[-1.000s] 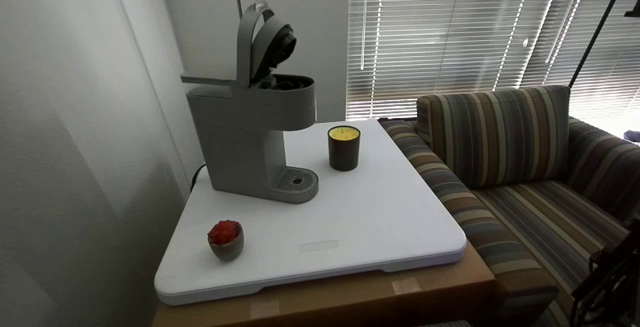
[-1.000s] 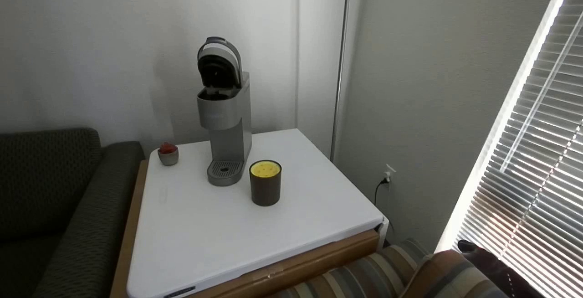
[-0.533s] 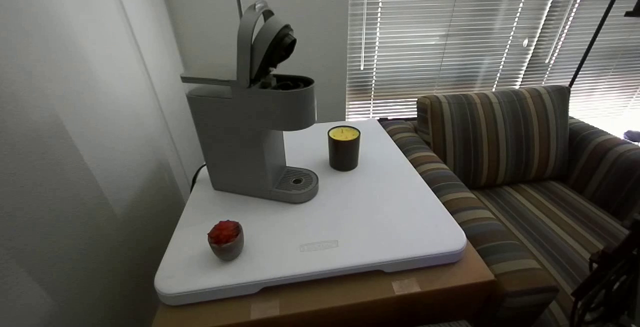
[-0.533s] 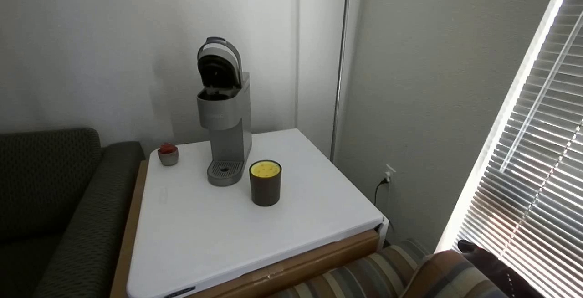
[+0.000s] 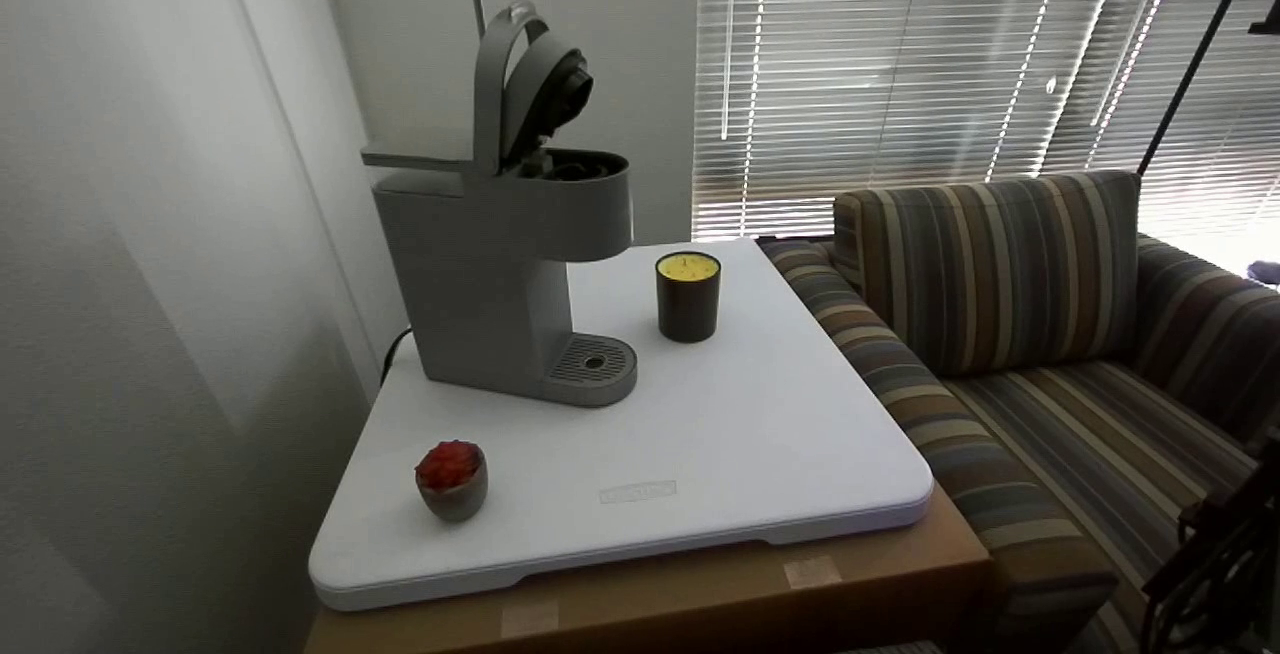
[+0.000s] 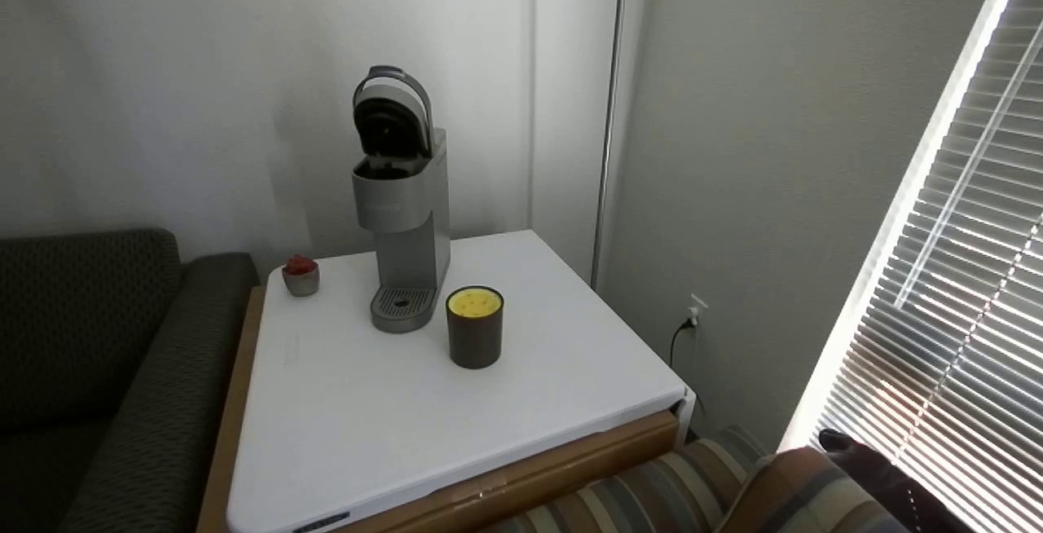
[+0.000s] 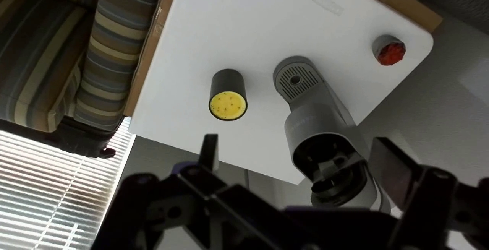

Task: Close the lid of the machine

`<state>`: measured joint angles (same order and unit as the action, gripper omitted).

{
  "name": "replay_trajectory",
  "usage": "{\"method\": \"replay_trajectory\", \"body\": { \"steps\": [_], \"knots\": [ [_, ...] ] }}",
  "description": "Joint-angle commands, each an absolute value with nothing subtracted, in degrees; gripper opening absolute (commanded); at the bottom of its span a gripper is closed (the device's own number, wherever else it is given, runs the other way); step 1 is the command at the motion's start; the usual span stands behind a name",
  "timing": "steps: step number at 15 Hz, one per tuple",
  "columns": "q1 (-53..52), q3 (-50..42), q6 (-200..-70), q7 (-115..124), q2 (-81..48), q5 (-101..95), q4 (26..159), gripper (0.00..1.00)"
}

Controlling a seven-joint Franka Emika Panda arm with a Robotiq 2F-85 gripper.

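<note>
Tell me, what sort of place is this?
Probably a living room or lounge: it has a multicoloured striped fabric armchair, wide white slatted window blinds and a boxy grey plastic-looking coffee machine.

Ahead of my tool point(image 7: 299, 157), the machine point(image 5: 500, 244) looks smooth, matt plastic, its lid point(image 5: 528, 92) likewise; the counter point(image 5: 740, 434) beneath, smooth plastic; the jar point(image 5: 688, 306) smooth and matt; the filling point(image 5: 448, 463) in the small pot point(image 5: 459, 504) rough; off to my tool's side, the armchair point(image 5: 990, 304), cloth.

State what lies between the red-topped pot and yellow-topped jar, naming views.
The drip base of the coffee machine lies between them in the wrist view and both exterior views.
</note>
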<state>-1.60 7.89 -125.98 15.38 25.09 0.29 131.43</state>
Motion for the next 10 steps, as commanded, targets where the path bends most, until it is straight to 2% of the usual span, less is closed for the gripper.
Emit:
{"method": "replay_trajectory", "body": {
  "steps": [1, 10],
  "knots": [
    [-2.25, 6.95, -127.08, 12.36, 18.83, 0.97, 126.19, 1.0],
    [-2.95, 6.45, -124.62, 5.06, 7.08, 1.11, 112.71, 1.0]
  ]
}}
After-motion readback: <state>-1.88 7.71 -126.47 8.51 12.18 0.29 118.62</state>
